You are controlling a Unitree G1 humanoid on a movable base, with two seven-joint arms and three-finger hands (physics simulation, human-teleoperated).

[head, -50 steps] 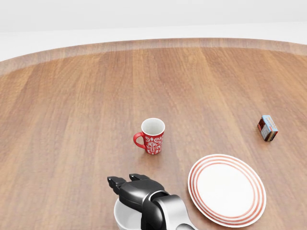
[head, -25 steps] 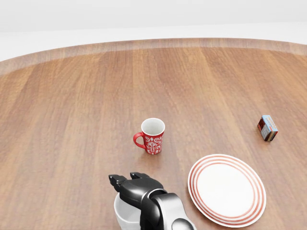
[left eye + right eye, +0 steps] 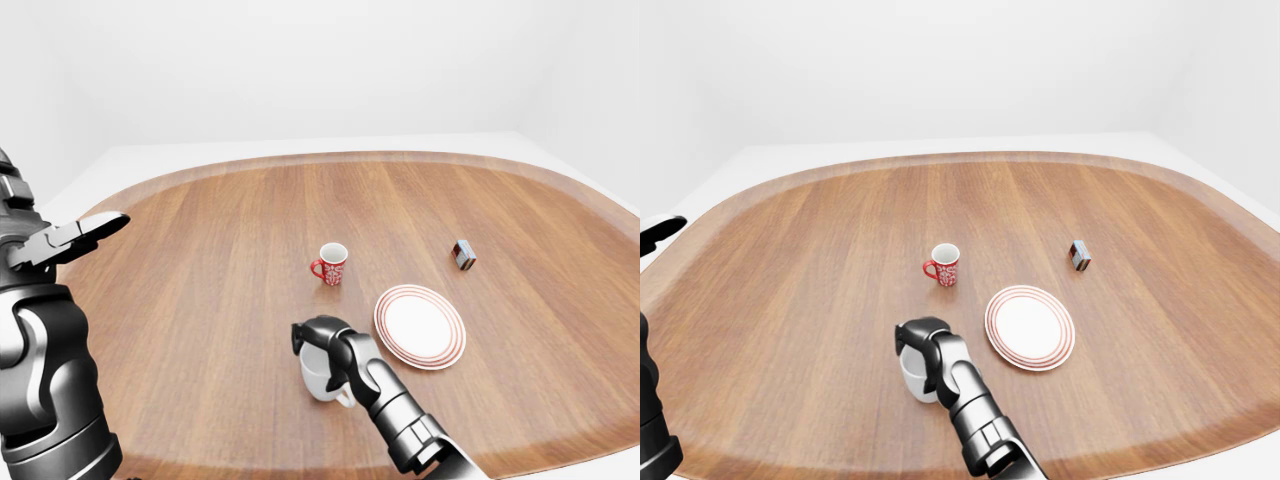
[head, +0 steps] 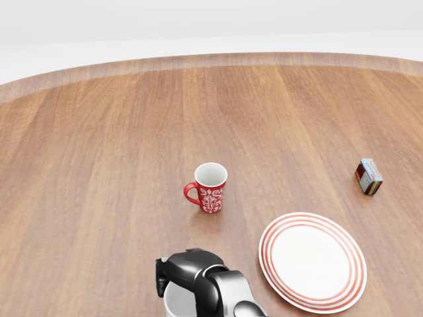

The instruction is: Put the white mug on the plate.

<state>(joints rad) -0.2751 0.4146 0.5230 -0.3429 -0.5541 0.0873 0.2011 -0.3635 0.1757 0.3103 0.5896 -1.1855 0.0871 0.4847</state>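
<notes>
- The right hand point(image 3: 318, 340) is down over the white mug point(image 3: 322, 379), black fingers point(image 4: 161, 277) curled over the rim and clamped on it.
- The mug stands upright on the wooden table point(image 3: 200, 260), close to the worktop's near edge at the bottom of the left-eye view, its handle poking out towards the lower right.
- The plate point(image 3: 420, 326), white with red rings, lies flat just to the mug's right, apart from it and nearer the right edge of the worktop.
- Towards the middle of the table stands a red patterned mug point(image 3: 331, 264), upright, handle pointing left, well clear of the hand.
- A small box point(image 3: 463, 255) sits out towards the right edge, beyond the plate.
- The left hand point(image 3: 70, 240) hangs off the left edge, fingers stretched out straight, gripping nothing.
</notes>
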